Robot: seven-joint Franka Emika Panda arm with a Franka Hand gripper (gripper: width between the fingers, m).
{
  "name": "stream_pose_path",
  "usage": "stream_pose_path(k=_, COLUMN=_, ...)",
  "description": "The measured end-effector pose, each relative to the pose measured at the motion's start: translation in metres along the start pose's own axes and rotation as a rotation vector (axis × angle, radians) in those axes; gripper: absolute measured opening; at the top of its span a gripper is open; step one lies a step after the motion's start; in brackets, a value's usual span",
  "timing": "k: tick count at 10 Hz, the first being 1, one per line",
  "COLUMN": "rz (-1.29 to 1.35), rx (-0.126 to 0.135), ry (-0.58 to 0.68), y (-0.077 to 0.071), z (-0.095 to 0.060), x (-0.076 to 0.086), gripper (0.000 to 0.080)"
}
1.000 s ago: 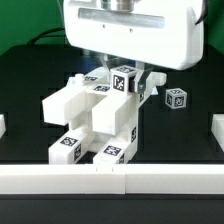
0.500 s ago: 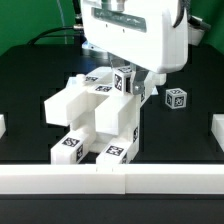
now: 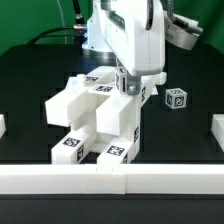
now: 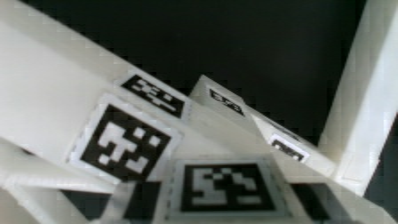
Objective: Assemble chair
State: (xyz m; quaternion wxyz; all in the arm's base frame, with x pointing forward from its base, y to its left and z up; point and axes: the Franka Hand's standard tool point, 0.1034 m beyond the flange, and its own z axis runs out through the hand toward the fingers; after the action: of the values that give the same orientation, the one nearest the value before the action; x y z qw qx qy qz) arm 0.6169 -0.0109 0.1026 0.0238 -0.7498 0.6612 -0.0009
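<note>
The chair [image 3: 100,115] is a blocky cluster of glossy white parts with square tags, standing mid-table. My gripper [image 3: 130,86] hangs over its top far corner, shut on a small tagged white chair part [image 3: 122,76] that sits on or against the structure there. In the wrist view the part's tag [image 4: 222,188] fills the space between my dark fingers [image 4: 150,200], with my gripper [image 4: 228,206] at the frame's lower edge. Other tagged faces of the chair [image 4: 125,140] lie beyond. The contact between the part and the chair is hidden by my hand.
A small loose tagged white cube [image 3: 176,98] lies on the black table toward the exterior view's right. A low white wall [image 3: 110,180] runs along the front edge. White wall pieces stand at the left [image 3: 3,126] and right [image 3: 216,130] edges.
My hand has turned about its vertical axis and now shows its narrow side. The held tagged part has turned with it. The chair has shifted slightly to the right, and the loose cube has not moved.
</note>
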Motion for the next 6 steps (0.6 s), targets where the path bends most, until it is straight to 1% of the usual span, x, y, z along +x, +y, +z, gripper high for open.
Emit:
stream_pose_path(k=1, rz=-0.004, rx=0.000, ry=0.000, y=0.0000, z=0.0001, x=0.0000, gripper=0.0271)
stream_pose_path(k=2, rz=-0.045, rx=-0.001, ry=0.000, y=0.0002, z=0.0002, x=0.0006, gripper=0.0353)
stream_pose_path(k=3, rz=-0.113, rx=0.000, ry=0.001, y=0.0004, z=0.0000, x=0.0022, gripper=0.0353)
stream_pose_path(k=4, rz=-0.149, rx=0.000, ry=0.001, y=0.0003, z=0.0000, x=0.0017, gripper=0.0546)
stream_pose_path(k=5, rz=-0.188, rx=0.000, ry=0.000, y=0.0002, z=0.0001, x=0.0012, gripper=0.0627)
stream_pose_path(k=6, rz=-0.278, rx=-0.001, ry=0.001, y=0.0003, z=0.0001, x=0.0015, gripper=0.0627)
